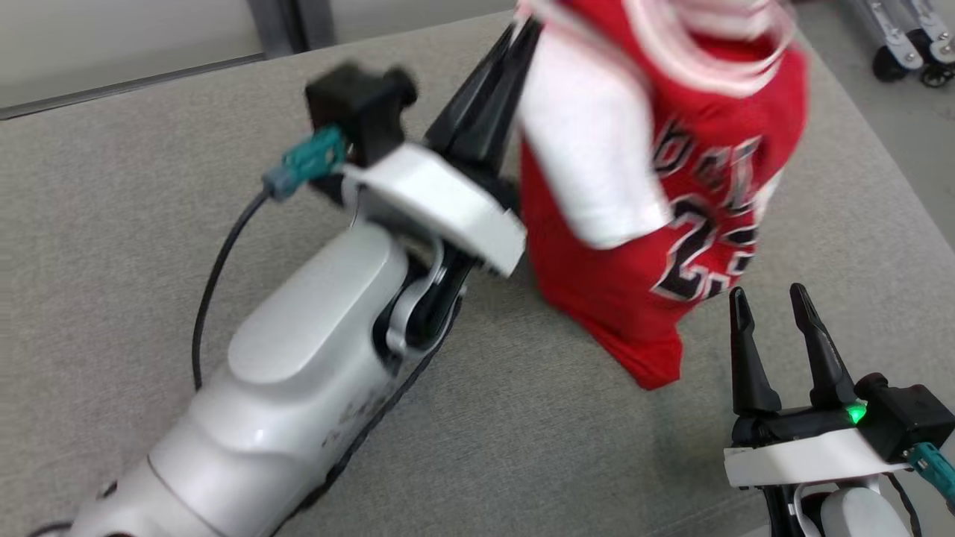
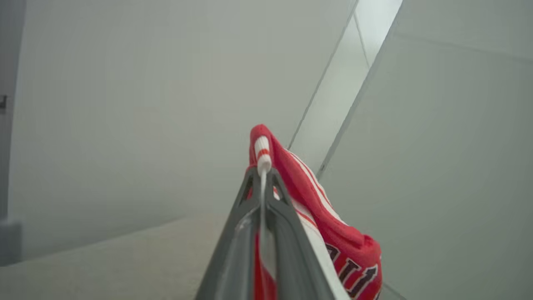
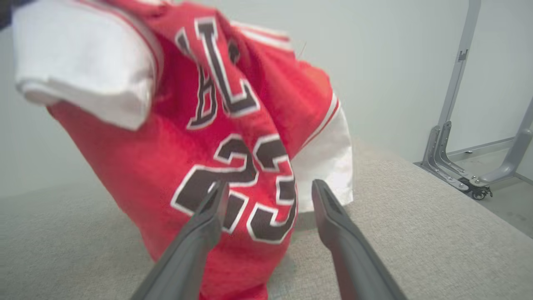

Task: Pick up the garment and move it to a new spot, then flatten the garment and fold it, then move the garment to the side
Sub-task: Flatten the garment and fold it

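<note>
1. This looks like a robotics lab or test room, not a home.
2. The work area is a wide, flat surface covered in grey woven fabric [image 1: 112, 298], laid out like a bench.
3. Plain pale grey walls [image 3: 395, 62] rise behind it.
4. Beside the surface, a grey metal equipment frame on small black caster wheels [image 3: 466, 183] stands on a smooth grey floor [image 3: 512, 208], as workshop rigs do.
</note>
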